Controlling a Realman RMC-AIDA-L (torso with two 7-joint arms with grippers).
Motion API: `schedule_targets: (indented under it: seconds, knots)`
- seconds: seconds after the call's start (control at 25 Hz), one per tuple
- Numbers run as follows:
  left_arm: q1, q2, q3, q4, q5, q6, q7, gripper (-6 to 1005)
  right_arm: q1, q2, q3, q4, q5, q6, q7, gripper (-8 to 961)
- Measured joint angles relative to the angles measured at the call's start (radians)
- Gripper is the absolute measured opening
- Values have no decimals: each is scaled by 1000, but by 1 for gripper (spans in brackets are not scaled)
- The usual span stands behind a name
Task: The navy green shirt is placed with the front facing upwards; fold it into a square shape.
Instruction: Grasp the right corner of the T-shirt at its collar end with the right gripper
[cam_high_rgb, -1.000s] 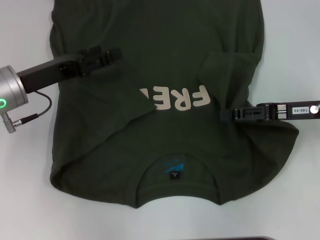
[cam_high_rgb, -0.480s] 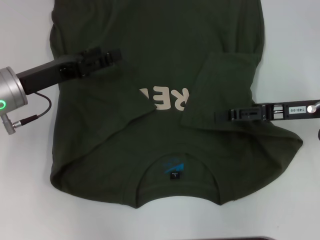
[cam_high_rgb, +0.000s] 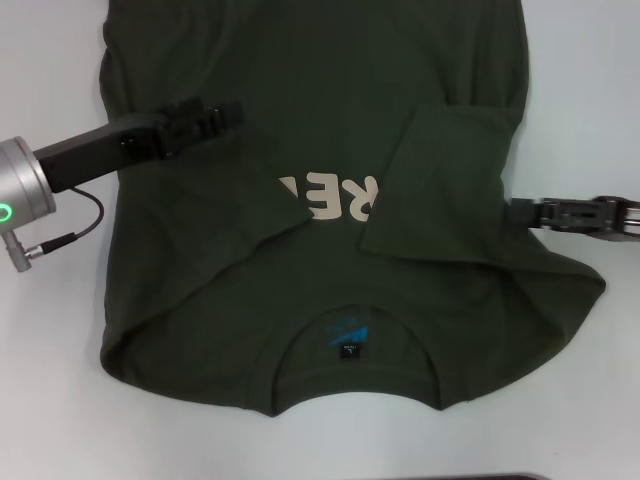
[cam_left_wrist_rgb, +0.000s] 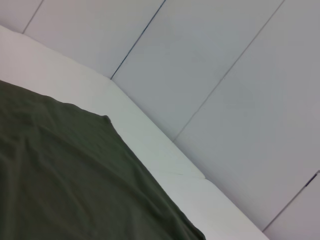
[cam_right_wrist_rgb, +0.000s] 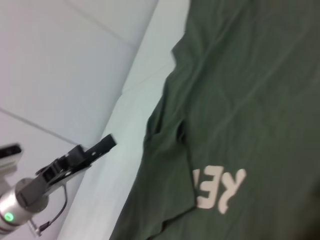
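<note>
The navy green shirt (cam_high_rgb: 330, 80) lies flat, front up, collar and blue neck label (cam_high_rgb: 347, 338) toward me. Its right sleeve (cam_high_rgb: 440, 180) is folded inward over one end of the cream print (cam_high_rgb: 335, 197). The left sleeve (cam_high_rgb: 200, 220) is folded in too. My right gripper (cam_high_rgb: 515, 211) sits at the shirt's right edge, open, holding nothing and clear of the sleeve. Over the shirt's left part hovers my left gripper (cam_high_rgb: 232, 108); it also shows far off in the right wrist view (cam_right_wrist_rgb: 109, 141). The left wrist view catches only the shirt's hem corner (cam_left_wrist_rgb: 65, 180).
The shirt rests on a pale table (cam_high_rgb: 50, 420) with bare surface on both sides and in front. A light panelled wall (cam_left_wrist_rgb: 225, 100) stands beyond the table's far edge. The left arm's cable (cam_high_rgb: 70, 232) hangs beside the shirt.
My right gripper carried the right sleeve inward over the print, let it go, and pulled back to the right edge. The left arm has hardly moved.
</note>
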Motion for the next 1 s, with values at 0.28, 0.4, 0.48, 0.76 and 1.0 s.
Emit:
schedule_targets:
  seconds: [0.28,0.4,0.48,0.76,1.0]
  knots:
    - [-4,0,2,0,0,13,1,882,-83,-37,152,0,2,-55,-58,660]
    - [-4,0,2,0,0,19,0,882,-108,-42,203,0,1,-72,-82,662]
    - [-4,0,2,-1,0,27,-3,883,-122,-51,211,0,-13,-81,-76,663]
    - [-3,-1,4,-5,0,52,-2,884,-140,-85,217,-1,-144,-119,23,908]
    - [-4,-2,4,-16,0,53,10,884,-170,-98,225,-8,-159,-124,83,939]
